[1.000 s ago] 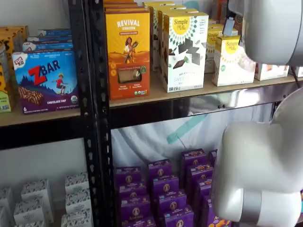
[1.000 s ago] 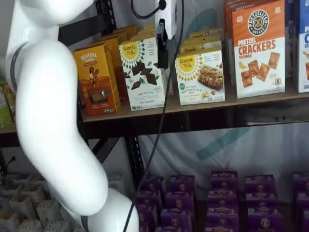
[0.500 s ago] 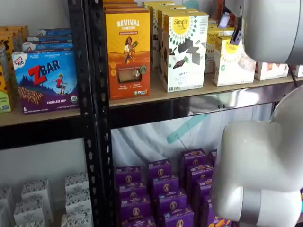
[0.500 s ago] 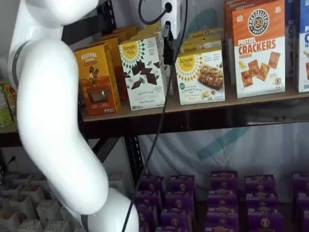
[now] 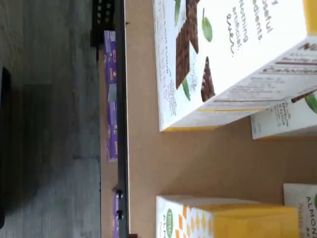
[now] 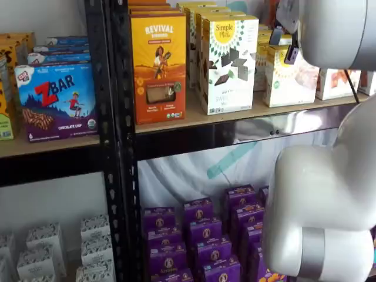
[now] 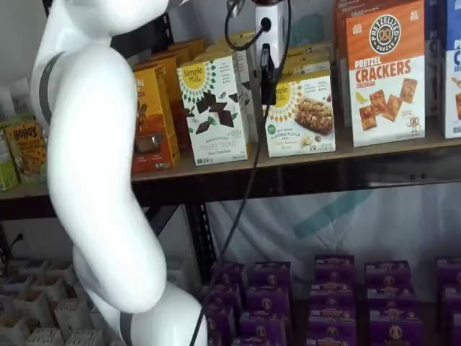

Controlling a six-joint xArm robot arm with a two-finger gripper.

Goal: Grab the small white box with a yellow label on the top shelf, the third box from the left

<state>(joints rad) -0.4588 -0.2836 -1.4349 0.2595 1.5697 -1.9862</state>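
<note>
My arm [image 7: 94,180] fills the foreground in both shelf views, so it's blocking a lot. Past it, my gripper [image 7: 267,68] hangs down in front of the top shelf [image 7: 302,173], black fingers side-on, so I can't tell how far open they are, and nothing's in them as far as I can see. The small white box [image 7: 302,114] sits right behind and just beside the fingers, on the shelf between the taller chocolate box [image 7: 216,108] and the pretzel crackers box [image 7: 385,72].
</note>
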